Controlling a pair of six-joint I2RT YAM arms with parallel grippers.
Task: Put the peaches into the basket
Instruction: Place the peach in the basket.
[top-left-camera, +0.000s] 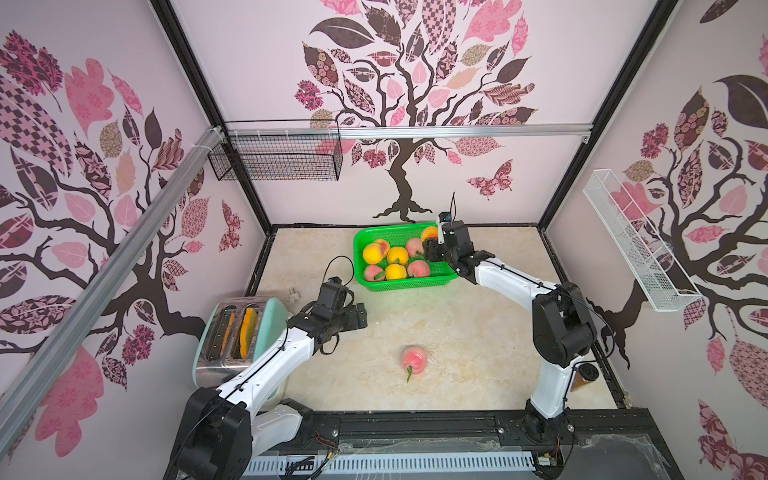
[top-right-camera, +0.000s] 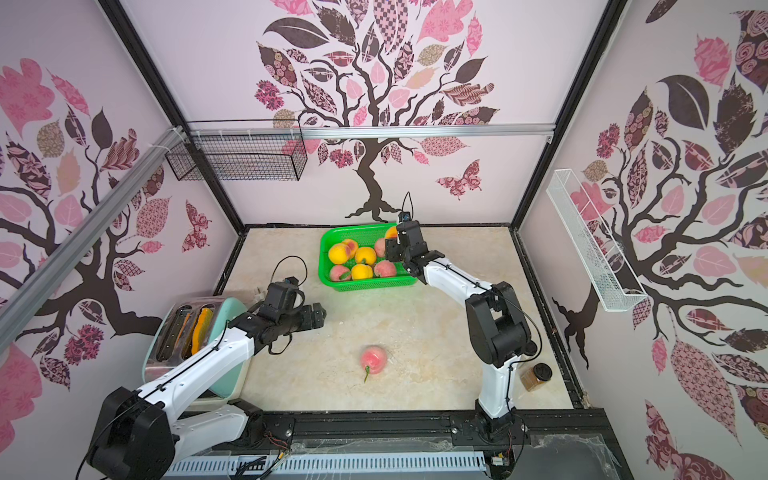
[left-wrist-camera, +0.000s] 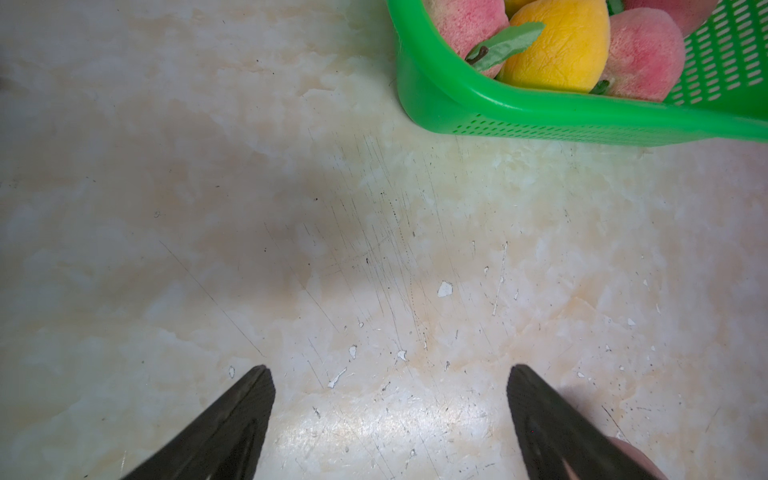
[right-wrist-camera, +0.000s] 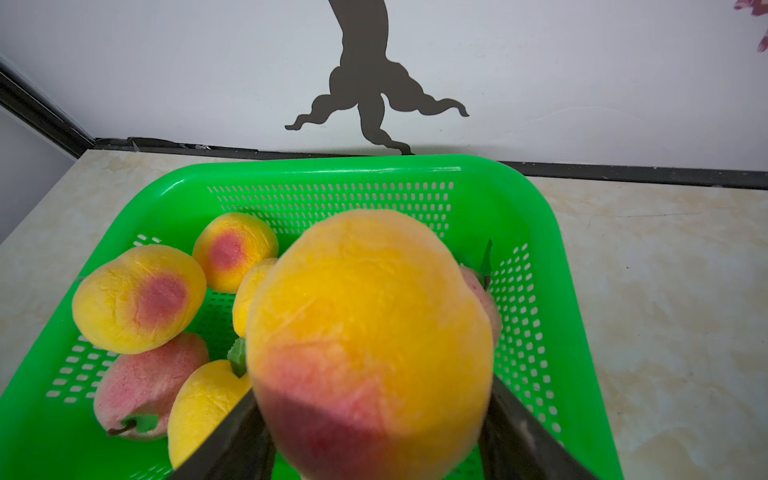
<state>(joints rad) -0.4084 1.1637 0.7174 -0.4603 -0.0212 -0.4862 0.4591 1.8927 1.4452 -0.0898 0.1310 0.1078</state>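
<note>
- A cream, marble-patterned tabletop (top-left-camera: 478, 332) forms the floor of a box-like cell. The left wrist view shows it scratched and flecked with small white chips.
- Three pale pink walls (top-left-camera: 257, 83) carry a large decal of a dark-branched tree with pink and patterned leaves and butterflies. Black frame posts stand in the corners, and a silver metal rail (top-left-camera: 457, 132) runs along the rear wall.
- A black wire basket (top-left-camera: 276, 160) hangs from that rail at the left of the rear wall. A long white wire rack (top-left-camera: 636, 245) is fixed to the right-hand wall.
- A bright green rectangular plastic basket (top-left-camera: 415, 283) with perforated walls sits at the back of the table, near the middle and close to the rear wall.
- Seven round toy peaches (top-left-camera: 397, 254), some yellow-orange and some pink, lie inside it, close together.
- The right gripper (right-wrist-camera: 372, 399) hangs over the basket's right side. Its dark fingers press against both sides of a yellow-orange peach with a red blush (right-wrist-camera: 370, 324), held above the fruit below.
- One pink peach with a green leaf (top-left-camera: 414, 359) lies on the bare table toward the front, well apart from the basket.
- The left gripper (left-wrist-camera: 390, 370) hovers over bare tabletop, its fingers spread wide with nothing between them.
- A mint-green and chrome two-slot toaster (top-left-camera: 232, 332) stands at the front left, partly under the left arm, with orange-yellow slices in its slots.
- A small amber jar with a dark lid (top-right-camera: 538, 376) stands at the front right, beside the right arm's base.
</note>
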